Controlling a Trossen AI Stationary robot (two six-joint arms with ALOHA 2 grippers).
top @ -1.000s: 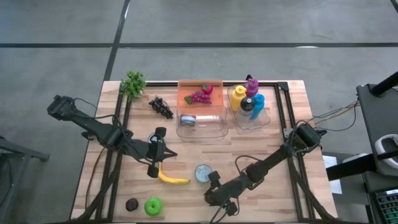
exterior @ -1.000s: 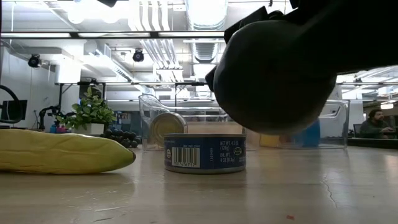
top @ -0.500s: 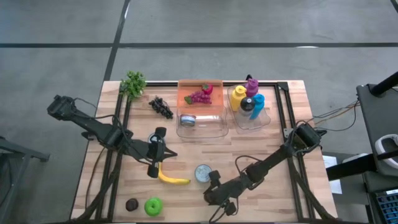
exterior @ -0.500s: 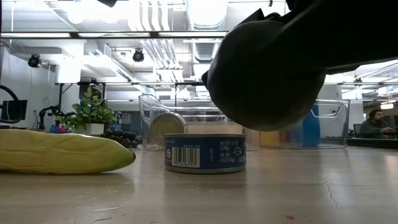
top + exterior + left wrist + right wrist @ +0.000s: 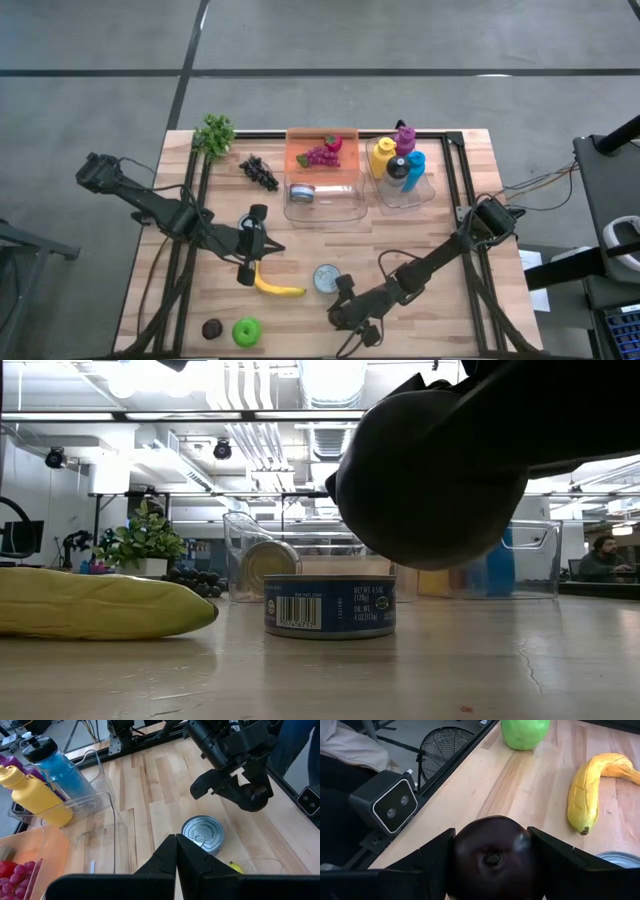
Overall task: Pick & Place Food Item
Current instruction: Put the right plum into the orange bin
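Note:
My right gripper point(image 5: 492, 862) is shut on a dark round fruit point(image 5: 492, 852) near the table's front edge, just right of a tin can point(image 5: 326, 277) that stands on its base. In the low view the fruit point(image 5: 430, 480) hangs above the tabletop. A banana point(image 5: 277, 287) lies left of the can. A green apple point(image 5: 246, 331) and another dark fruit point(image 5: 211, 329) rest at the near left. My left gripper point(image 5: 268, 247) hovers shut above the table's middle left, holding nothing. My right gripper pinches the dark fruit by two opposite sides point(image 5: 462, 847), one finger point(image 5: 437, 855) on each. The fingers slant down from the table's right toward its near left. The fruit is lifted clear of the table, as the left wrist view point(image 5: 252, 797) also shows.
At the back stand a clear bin point(image 5: 322, 205) holding an orange tray, red grapes and a can, and a second clear bin point(image 5: 405, 190) with bottles. A green sprig point(image 5: 214, 133) and dark grapes point(image 5: 258, 172) lie at the far left. A camera box point(image 5: 392, 805) sits below the near edge.

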